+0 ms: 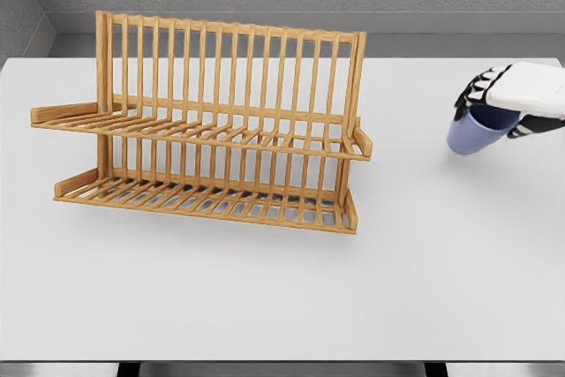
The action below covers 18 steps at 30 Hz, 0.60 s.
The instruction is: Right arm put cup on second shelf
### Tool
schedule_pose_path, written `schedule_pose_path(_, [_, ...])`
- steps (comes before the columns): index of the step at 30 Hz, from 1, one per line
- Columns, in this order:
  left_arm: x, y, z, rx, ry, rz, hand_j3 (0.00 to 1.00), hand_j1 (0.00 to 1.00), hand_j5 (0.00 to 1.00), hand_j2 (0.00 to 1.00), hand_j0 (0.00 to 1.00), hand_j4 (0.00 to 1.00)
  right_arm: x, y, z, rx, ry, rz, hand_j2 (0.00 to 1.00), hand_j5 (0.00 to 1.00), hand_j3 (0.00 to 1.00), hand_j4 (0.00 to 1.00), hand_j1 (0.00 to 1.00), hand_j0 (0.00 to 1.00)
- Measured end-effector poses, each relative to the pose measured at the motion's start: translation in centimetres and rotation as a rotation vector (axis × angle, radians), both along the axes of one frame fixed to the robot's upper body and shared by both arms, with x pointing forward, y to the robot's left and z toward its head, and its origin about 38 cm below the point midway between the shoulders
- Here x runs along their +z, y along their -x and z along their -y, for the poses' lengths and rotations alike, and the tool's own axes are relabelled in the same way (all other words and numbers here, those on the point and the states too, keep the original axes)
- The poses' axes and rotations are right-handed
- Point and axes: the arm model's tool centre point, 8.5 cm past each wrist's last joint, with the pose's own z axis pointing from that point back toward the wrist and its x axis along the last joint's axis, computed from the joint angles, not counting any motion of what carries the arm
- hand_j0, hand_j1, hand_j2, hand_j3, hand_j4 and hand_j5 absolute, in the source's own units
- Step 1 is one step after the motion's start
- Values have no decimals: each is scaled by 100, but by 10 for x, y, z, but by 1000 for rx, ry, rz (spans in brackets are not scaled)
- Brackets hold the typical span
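A white table (265, 306) fills the view, with a grey wall behind it. At the far right, the right hand (510, 101) has its dark fingers curled around a blue cup (477, 132), seemingly lifted just off the table. The grasp looks done; carrying and placing remain. The wooden rack (212, 130) stands well apart to the left, both shelves bare. Open tabletop lies between; the upper shelf's right end post is the edge to clear.

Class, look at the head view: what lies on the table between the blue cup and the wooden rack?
Nothing: in the head view the stretch of white table between the blue cup and the wooden rack is bare.
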Motion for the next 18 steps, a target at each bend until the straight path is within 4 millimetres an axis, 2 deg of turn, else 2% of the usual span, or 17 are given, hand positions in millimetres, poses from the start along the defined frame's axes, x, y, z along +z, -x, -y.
schedule_pose_path(2, [0,0,0,0,0,0,100,100,100,100,100,100,9,-2,-1,2,0,21,65,65,65,65,65,65])
schedule_pose_path(8, [0,0,0,0,0,0,100,100,100,100,100,100,18,-1,-8,24,2,47,64,64,64,64,64,64])
schedule_pose_path(12, [0,0,0,0,0,0,100,100,100,100,100,100,31,1,-19,62,6,85,64,64,64,64,64,64])
schedule_pose_path(18, [0,0,0,0,0,0,100,100,100,100,100,100,38,9,-38,123,11,112,64,64,64,64,64,64])
